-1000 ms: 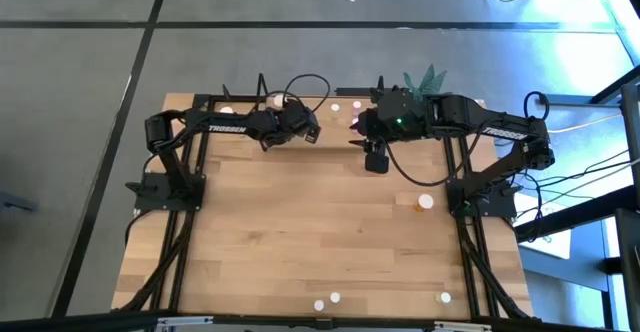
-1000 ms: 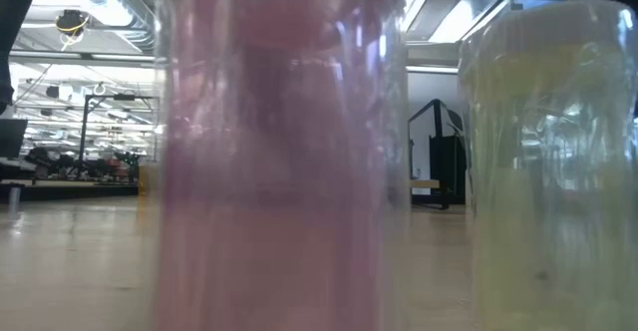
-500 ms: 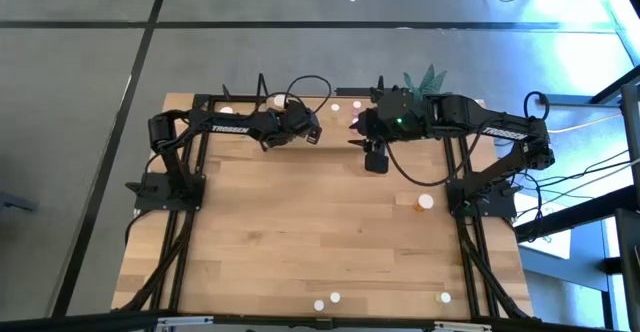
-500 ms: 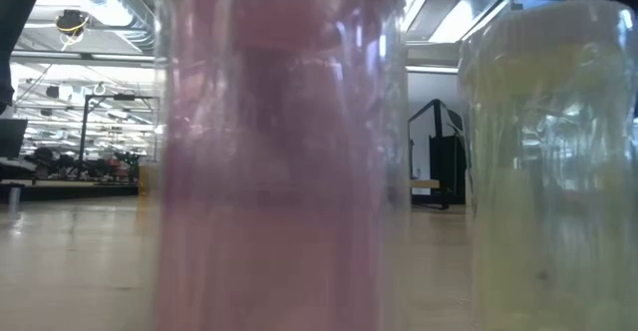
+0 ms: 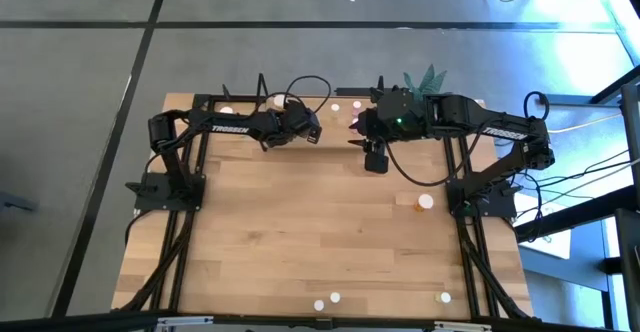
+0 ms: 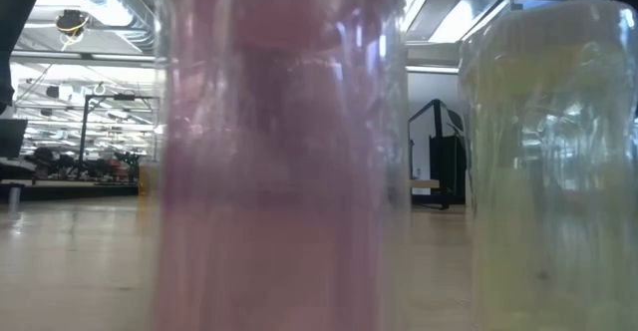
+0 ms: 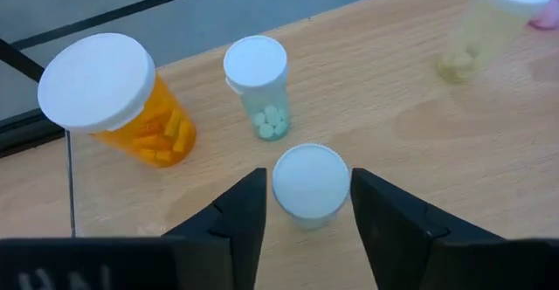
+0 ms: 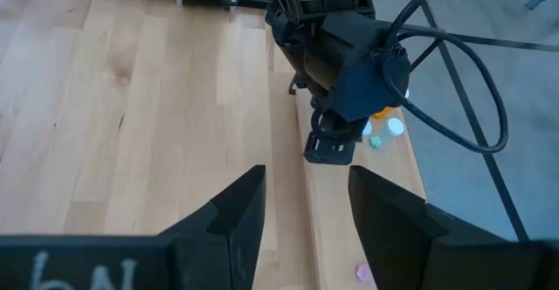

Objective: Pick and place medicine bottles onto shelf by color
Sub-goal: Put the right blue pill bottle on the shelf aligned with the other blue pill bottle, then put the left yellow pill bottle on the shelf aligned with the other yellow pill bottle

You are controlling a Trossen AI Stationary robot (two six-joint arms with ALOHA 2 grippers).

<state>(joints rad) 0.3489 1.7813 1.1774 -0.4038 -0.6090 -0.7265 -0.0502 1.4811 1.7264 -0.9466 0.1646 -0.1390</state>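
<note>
Between the dark fingers of the left gripper (image 7: 306, 204) stands a small pale-green bottle with a round white cap (image 7: 310, 181), upright, long axis vertical. The fingers flank the cap closely; whether they touch it I cannot tell. Just beyond it stands another green bottle (image 7: 257, 79), with an orange bottle (image 7: 122, 98) to one side, both on the light wooden shelf board (image 7: 384, 107). The right gripper (image 8: 306, 204), fingers apart and empty, hovers nearby. Several bottles (image 5: 426, 202) remain on the table, so sorting looks part done.
</note>
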